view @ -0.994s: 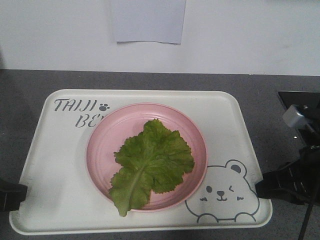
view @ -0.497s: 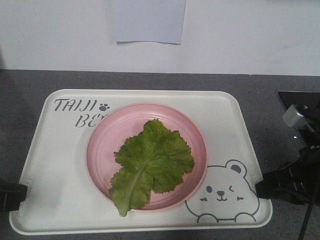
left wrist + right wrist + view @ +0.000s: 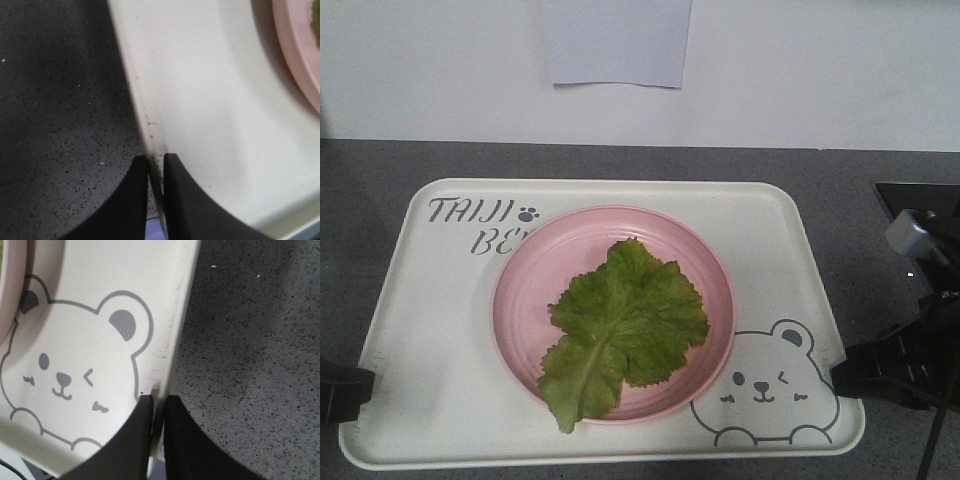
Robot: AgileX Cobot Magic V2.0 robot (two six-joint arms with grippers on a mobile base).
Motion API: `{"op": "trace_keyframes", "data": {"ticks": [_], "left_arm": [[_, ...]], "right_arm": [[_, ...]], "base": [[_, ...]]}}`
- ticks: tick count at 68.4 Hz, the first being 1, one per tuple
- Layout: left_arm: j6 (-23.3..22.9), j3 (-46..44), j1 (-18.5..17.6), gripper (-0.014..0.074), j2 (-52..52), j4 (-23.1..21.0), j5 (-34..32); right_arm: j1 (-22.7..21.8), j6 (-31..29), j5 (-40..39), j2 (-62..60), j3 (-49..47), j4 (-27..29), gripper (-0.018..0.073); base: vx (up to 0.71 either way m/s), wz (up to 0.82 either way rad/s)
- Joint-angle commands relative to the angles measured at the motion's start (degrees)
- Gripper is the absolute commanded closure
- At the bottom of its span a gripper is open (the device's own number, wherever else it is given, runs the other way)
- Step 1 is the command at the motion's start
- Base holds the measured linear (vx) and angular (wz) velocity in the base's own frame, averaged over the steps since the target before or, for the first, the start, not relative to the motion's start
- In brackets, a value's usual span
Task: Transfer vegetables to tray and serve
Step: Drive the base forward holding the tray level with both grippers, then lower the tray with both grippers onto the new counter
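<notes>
1. Left gripper (image 3: 155, 172) pinches the tray (image 3: 430, 330) rim's left edge.
2. Right gripper (image 3: 159, 412) pinches its right edge.
3. Between them, a plate (image 3: 530, 270) sits on the tray.
4. Lettuce (image 3: 620, 325) lies in the plate.

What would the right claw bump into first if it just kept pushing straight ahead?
Mostly more of the tray rim it already pinches: the right gripper points along that edge. Depth beyond is unclear.

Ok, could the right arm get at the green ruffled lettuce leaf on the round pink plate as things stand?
Probably not right now. The right gripper is shut on the right rim of the cream-white rectangular plastic tray, so it would have to let go first. Nothing covers the lettuce leaf on the pink plate.
</notes>
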Motion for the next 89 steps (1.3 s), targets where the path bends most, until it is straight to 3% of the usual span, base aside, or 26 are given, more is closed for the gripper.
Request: {"op": "trace_keyframes", "data": {"ticks": [1, 48, 67, 89], "left_arm": [[1.65, -1.52, -0.61, 0.0602, -0.72, -2.09, -3.51], [2.07, -1.52, -0.61, 0.0602, 0.26, -2.09, -8.07], [5.09, -2.61, -0.61, 0.0602, 8.72, -2.15, -10.72], [7.89, -7.54, -0.61, 0.0602, 19.73, -2.15, -12.99]], "right_arm": [[0.29, -2.86, -0.18, -1.38, -1.48, 3.38, 0.0562], [0.29, -2.62, -1.21, -1.38, -1.48, 3.16, 0.0562], [0.29, 3.54, -6.11, -1.00, -1.48, -2.28, 0.0562], [0.29, 4.27, -10.59, 8.02, -1.48, -3.57, 0.0562]], "base": [[0.00, 0.00], [0.00, 0.00], [0.00, 0.00], [0.00, 0.00]]}}
